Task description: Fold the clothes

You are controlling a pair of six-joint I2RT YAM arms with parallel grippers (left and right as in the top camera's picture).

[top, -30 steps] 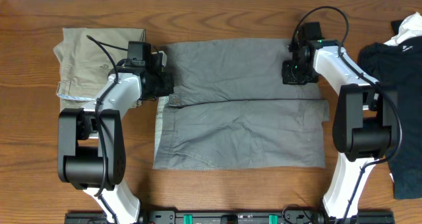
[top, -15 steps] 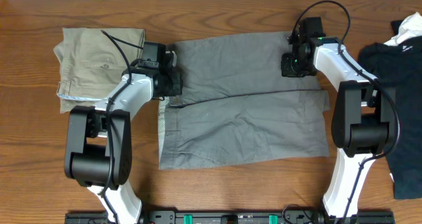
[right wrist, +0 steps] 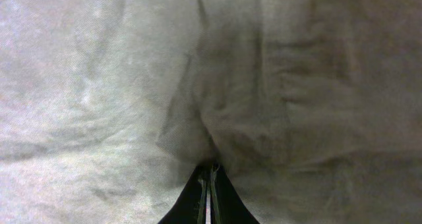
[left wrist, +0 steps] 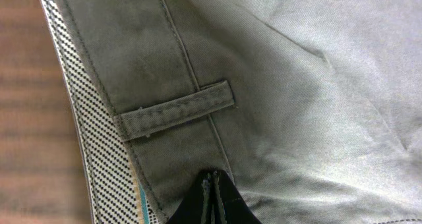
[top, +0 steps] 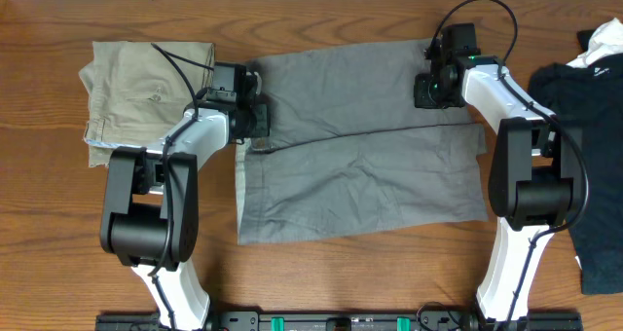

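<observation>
Two closed grips on the grey shorts (top: 360, 165), mid-table

Both pairs of fingers are shut tight with cloth nipped between the tips. The left gripper (left wrist: 212, 184) bites the waistband just below a stitched belt loop (left wrist: 175, 110), beside a black-and-white dotted lining (left wrist: 99, 158). The right gripper (right wrist: 210, 174) holds a puckered bunch of soft woven fabric. Spread out and wrinkled, the shorts cover the middle of the brown wooden table (top: 58, 224), and a slanting fold line runs across them from side to side. Folded khaki trousers (top: 136, 88) lie at the far left and a black garment (top: 584, 107) at the far right.
</observation>
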